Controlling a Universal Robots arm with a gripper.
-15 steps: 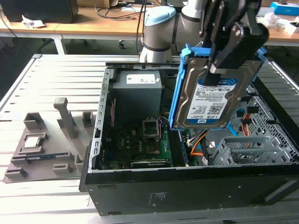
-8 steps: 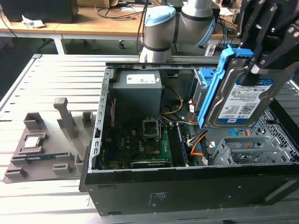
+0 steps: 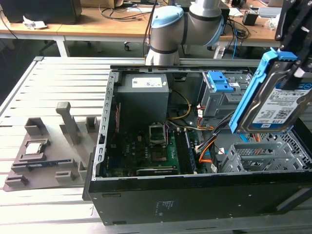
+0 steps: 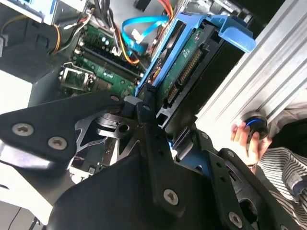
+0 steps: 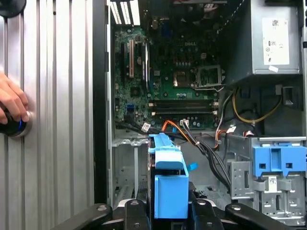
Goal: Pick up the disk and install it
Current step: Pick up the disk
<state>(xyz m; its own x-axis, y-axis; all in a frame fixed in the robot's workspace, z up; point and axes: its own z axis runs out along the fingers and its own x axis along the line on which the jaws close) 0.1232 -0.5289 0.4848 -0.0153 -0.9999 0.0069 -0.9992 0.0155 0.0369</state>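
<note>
The disk [image 3: 277, 105], a silver hard drive with a white-and-blue label and blue side rails, hangs tilted above the open computer case [image 3: 195, 195] at the exterior view's right. My gripper [image 3: 296, 36] comes down from above and is shut on it. In the first wrist view the disk [image 5: 169, 184] shows edge-on, its blue rail between my black fingers [image 5: 132, 211], over the case's drive area. In the second wrist view the disk [image 4: 184, 62] shows its connector edge, clamped in my gripper [image 4: 163, 127].
Inside the case lie the green motherboard [image 3: 146, 151], a grey power supply box [image 3: 144, 95], a blue drive bracket [image 3: 219, 83], a metal drive cage [image 3: 258, 153] and loose cables [image 5: 201, 143]. A grey fixture tray [image 3: 39, 156] sits at the exterior view's left. A person's hand [image 5: 12, 103] rests on a button.
</note>
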